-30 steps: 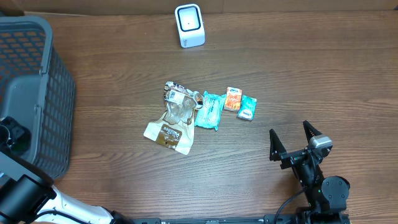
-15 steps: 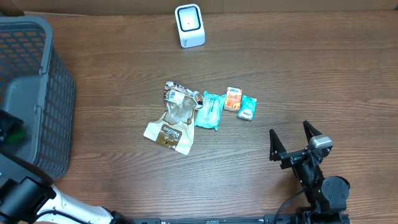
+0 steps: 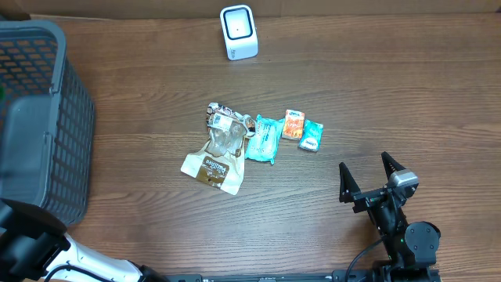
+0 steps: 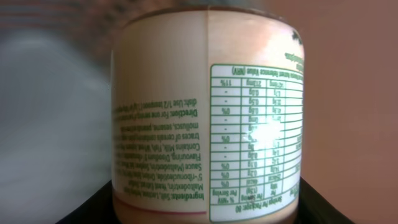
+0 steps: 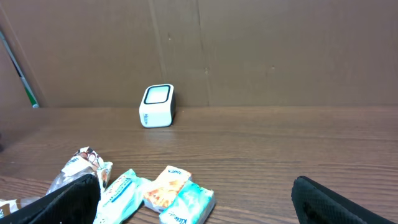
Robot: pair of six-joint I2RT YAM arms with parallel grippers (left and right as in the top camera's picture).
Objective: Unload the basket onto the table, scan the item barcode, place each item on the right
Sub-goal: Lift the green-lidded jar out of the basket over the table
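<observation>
The item is a pale bottle [image 4: 205, 112] with a white label printed in green, and it fills the left wrist view. My left gripper [image 4: 205, 213] is shut on it, with dark fingers [image 4: 93, 208] showing at the bottom corners. The label shows an ingredients list and a nutrition table, and no barcode is in sight. This gripper is out of the overhead view. The white scanner [image 3: 239, 31] stands at the table's far edge, and the right wrist view also shows the scanner [image 5: 157, 106]. My right gripper [image 3: 374, 176] rests open and empty near the front right.
A dark mesh basket [image 3: 55, 117] fills the left side. Mid-table lie a crumpled clear and brown pouch [image 3: 217, 153], a teal packet [image 3: 264, 139], an orange tissue pack [image 3: 293, 124] and a teal tissue pack [image 3: 311, 135]. A cardboard wall [image 5: 249, 50] backs the table.
My left gripper, seen at the left edge over the basket earlier, has moved out of the overhead view. The right arm has not moved.
</observation>
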